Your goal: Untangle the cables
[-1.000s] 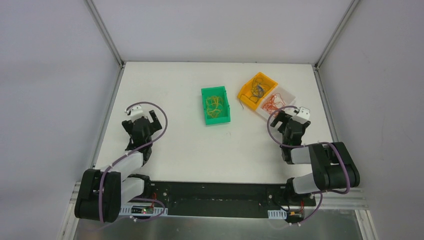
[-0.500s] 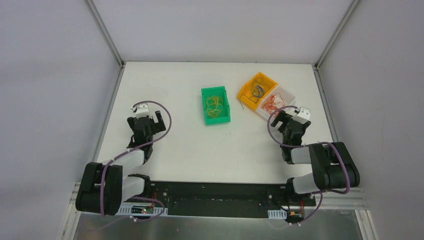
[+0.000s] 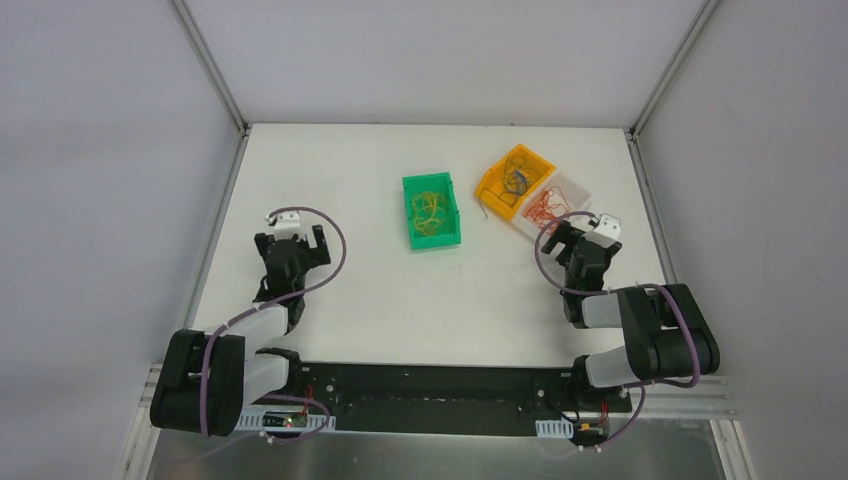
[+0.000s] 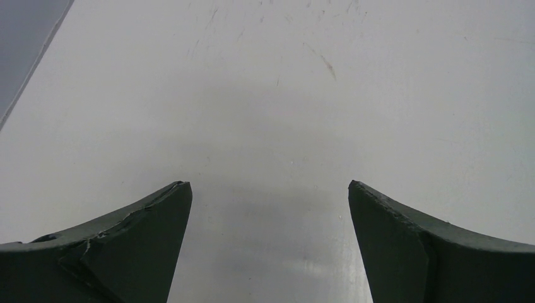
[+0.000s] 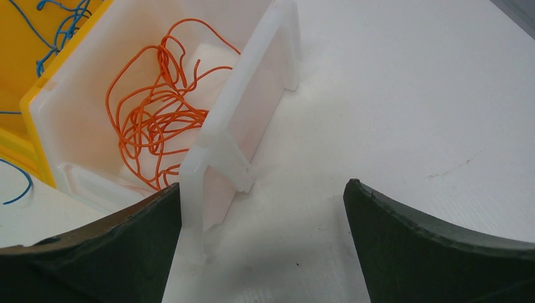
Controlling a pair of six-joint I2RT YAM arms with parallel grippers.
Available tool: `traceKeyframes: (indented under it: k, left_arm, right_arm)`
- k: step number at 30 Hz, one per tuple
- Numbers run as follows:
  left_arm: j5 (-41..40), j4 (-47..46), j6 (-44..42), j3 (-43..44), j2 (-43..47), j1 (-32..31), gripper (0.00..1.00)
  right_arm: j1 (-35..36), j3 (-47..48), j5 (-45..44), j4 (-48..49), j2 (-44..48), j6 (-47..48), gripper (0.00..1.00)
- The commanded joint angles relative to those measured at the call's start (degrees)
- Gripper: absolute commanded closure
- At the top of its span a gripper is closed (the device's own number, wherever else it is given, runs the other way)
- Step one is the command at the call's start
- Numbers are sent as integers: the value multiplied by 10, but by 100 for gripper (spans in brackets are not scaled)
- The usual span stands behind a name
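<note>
The thin orange wire strands [image 5: 158, 120] lie tangled inside the translucent white plastic bin [image 5: 265, 82], at about eleven o'clock from the right arm's [image 3: 590, 255] jaws. These stand wide apart just short of the bin's near wall, whose long axis runs seven to one o'clock. The left arm's [image 3: 287, 258] jaws, also apart, hang over the white worktop [image 4: 265, 95], well away. The reach looks like the right arm's.

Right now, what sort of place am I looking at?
Likely a lab robot cell: white table boxed in by plain grey panels, two bolted arms, small plastic bins of coloured cables.
</note>
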State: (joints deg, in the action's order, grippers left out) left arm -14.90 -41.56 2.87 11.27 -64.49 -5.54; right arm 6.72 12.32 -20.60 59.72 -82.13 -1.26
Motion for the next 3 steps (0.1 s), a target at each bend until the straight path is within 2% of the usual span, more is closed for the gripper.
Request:
traceKeyframes:
  k: [1, 3]
  left_arm:
    - [-2, -36, -15, 2, 6, 3, 1]
    - [13, -35, -23, 3, 14, 3, 2]
  right_arm:
    - [-5, 16, -9, 16, -2, -7, 0]
    - [-4, 16, -9, 16, -2, -7, 0]
